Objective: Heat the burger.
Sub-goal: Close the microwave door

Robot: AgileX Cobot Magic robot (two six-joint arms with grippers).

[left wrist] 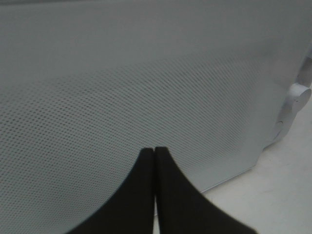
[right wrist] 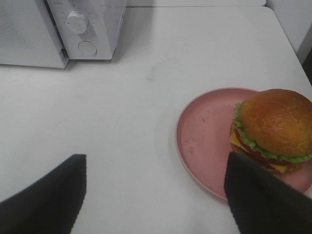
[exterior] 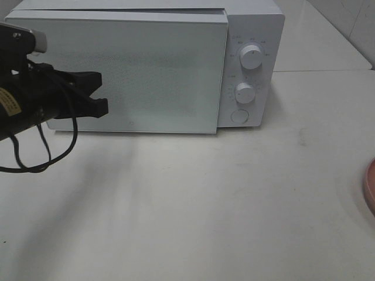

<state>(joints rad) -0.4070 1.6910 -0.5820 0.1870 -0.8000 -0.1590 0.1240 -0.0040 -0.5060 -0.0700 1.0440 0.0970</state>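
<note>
The burger [right wrist: 275, 126], with a golden-brown bun, green lettuce edge and dark patty, sits on a round pink plate [right wrist: 204, 131]. It shows only in the right wrist view. In the high view only the plate's rim [exterior: 370, 187] shows, at the right edge. My right gripper [right wrist: 156, 158] is open and empty above the table, with the plate by one finger; it is out of the high view. My left gripper [exterior: 96, 93] is shut and empty, close in front of the left part of the white microwave's door [exterior: 129, 70]. Its fingertips [left wrist: 154, 152] are pressed together.
The white microwave [exterior: 252, 23] stands at the back of the white table [exterior: 193, 199]. Its control panel on the right has two knobs [exterior: 251, 57] and a round button [exterior: 239, 116]. The door's right edge stands slightly proud of the panel. A black cable [exterior: 44, 152] hangs from the left arm.
</note>
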